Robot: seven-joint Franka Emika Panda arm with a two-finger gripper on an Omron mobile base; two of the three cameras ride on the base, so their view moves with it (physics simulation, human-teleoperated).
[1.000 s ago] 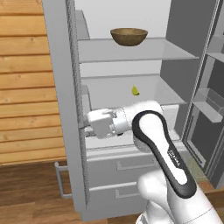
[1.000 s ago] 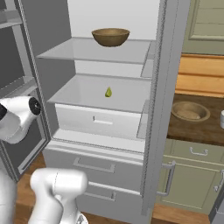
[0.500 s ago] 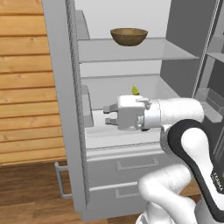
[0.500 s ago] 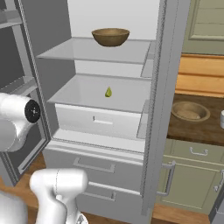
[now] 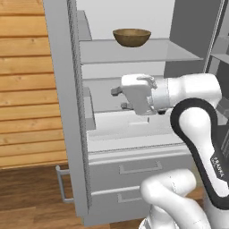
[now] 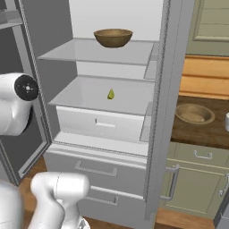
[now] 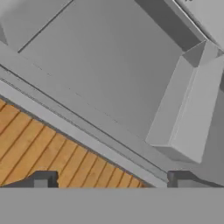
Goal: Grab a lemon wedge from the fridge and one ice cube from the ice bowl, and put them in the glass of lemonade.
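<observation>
With the fridge [image 6: 89, 147] open, the empty, wide-spread pincer [image 5: 117, 98] is on the first fetch and must next turn toward the lemon wedge [image 6: 110, 94], lying at about its 3 o'clock on the shelf.

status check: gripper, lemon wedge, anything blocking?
Gripper open, empty, inside the open fridge, pointing at its left door. Lemon wedge untouched on middle shelf. Path looks clear; brown bowl sits one shelf above.

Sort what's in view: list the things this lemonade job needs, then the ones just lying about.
Needed: tiny yellow-green lemon wedge; tall light-grey fridge; wide pale tan ice bowl; open pincer.
Lying about: deep dark brown bowl; green cabinet.
</observation>
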